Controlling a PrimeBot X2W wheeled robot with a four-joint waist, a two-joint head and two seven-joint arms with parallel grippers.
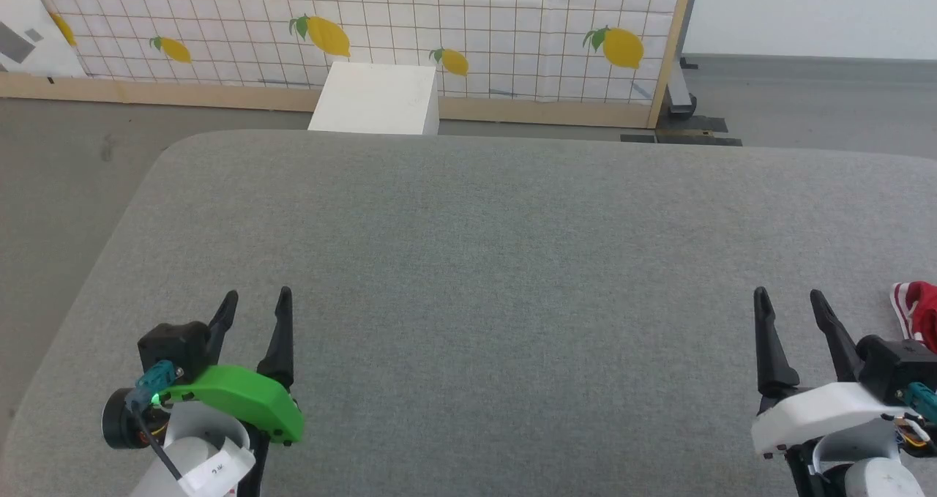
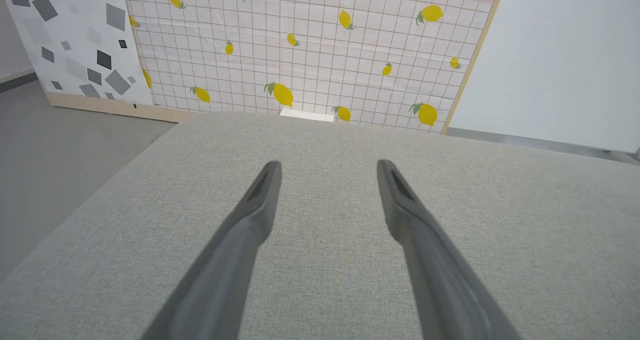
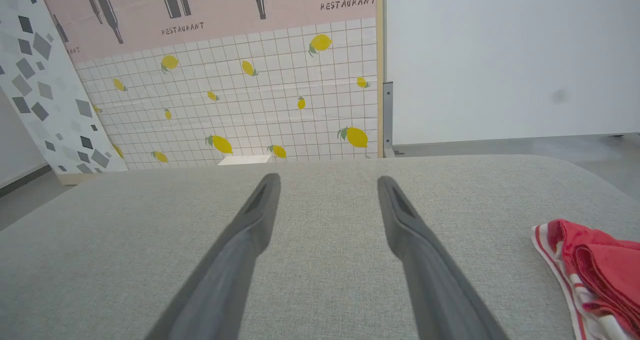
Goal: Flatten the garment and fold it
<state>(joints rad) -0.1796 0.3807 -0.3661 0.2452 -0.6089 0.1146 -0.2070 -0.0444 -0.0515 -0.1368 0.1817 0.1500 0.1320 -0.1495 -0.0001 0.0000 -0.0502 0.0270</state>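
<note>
Grey fabric worktop [image 1: 468, 211] is seen stretching wide, w/ a white box [image 1: 377, 98] set just behind its far edge, left of centre.

Left gripper [image 1: 258, 292] is held over the near part of the worktop, well nearer the robot than the box and a bit to the box's left. Its fingers [image 2: 250, 220] are spread wide, nothing btw. them, just bare grey cloth seen in the gap.

Right gripper [image 1: 788, 292] is held level w/ it, far to the right of the box. Its fingers [image 3: 415, 230] are spread wide too, nothing pinched. No tip is touching the worktop.

Now the garment [image 1: 916, 312]: it's found far right of the box and much nearer the robot, lying on the worktop just beside the right gripper on its outer side. It's cut off by the frame edge in the head view. Red cloth is seen bunched in soft folds, not flat, w/ red-white striped trim along the side facing the box. A strip of bare worktop is left btw. garment and right fingers, so it's apart from both grippers.

Behind the box a lemon-print grid panel [image 1: 512, 21] in a wooden frame is stood upright. Grey floor [image 1: 66, 160] is seen left of the box.
</note>
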